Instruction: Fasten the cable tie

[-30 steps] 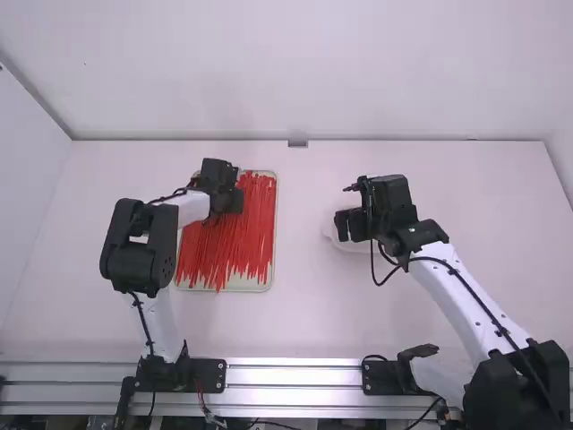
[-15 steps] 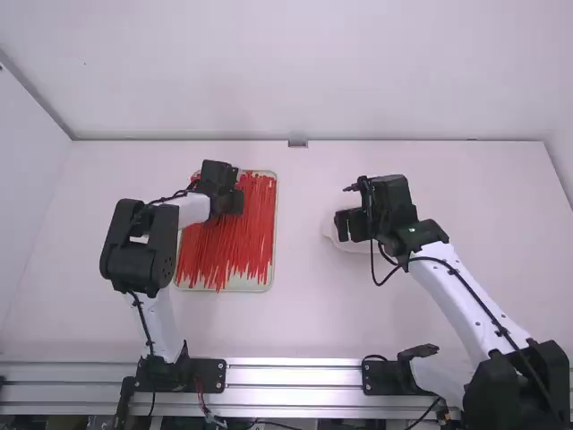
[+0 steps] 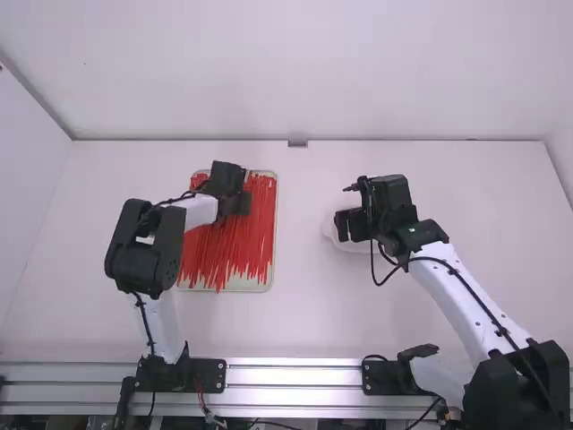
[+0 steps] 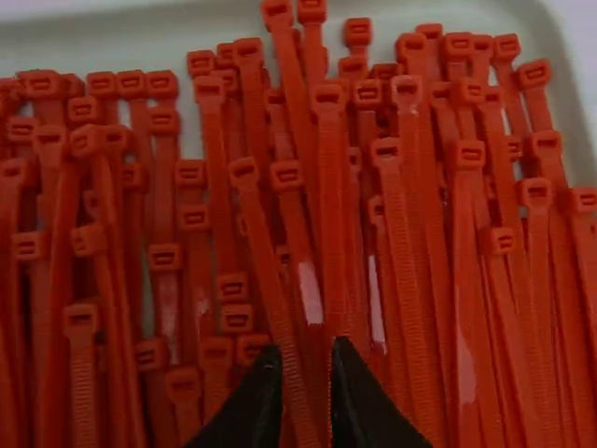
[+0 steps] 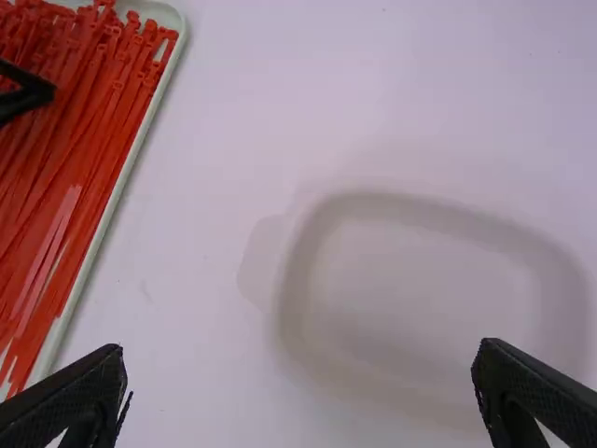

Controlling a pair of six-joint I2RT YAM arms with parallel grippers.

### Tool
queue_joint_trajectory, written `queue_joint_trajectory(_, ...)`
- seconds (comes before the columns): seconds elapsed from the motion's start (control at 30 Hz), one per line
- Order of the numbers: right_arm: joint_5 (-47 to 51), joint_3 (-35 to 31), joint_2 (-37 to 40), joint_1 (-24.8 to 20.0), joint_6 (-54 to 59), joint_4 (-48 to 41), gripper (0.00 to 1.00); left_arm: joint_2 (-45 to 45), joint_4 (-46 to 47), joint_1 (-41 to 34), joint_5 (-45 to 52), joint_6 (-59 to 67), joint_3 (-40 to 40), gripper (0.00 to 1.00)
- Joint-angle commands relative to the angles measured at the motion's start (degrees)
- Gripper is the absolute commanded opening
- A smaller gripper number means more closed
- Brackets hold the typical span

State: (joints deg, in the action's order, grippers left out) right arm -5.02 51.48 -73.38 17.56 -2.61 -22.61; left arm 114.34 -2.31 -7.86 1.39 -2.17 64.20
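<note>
A heap of red cable ties lies in a shallow pale tray left of the middle. My left gripper is down in the far end of the heap. In the left wrist view its fingertips stand close together with a small gap between them, among many tie heads. My right gripper hovers to the right of the tray, wide open and holding nothing, above a small white dish.
The tray's rim and the ties' ends appear beside the dish in the right wrist view. Bare white table surrounds both. A wall closes off the far edge of the table.
The left gripper has slid slightly to the right across the far end of the tie heap. The right arm has stayed where it was.
</note>
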Motion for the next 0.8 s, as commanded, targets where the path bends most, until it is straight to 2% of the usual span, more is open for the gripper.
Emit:
queue_joint_trajectory(0.0, -0.09, 2.10, -0.33, 0.11, -0.09, -0.20, 0.98, 0.96, -0.07, 0.87, -1.46, -1.03, -0.57, 0.15)
queue_joint_trajectory(0.77, -0.07, 2.10, -0.33, 0.04, 0.07, -0.13, 0.98, 0.96, 1.84, 1.09, -2.34, -0.98, -0.57, 0.17)
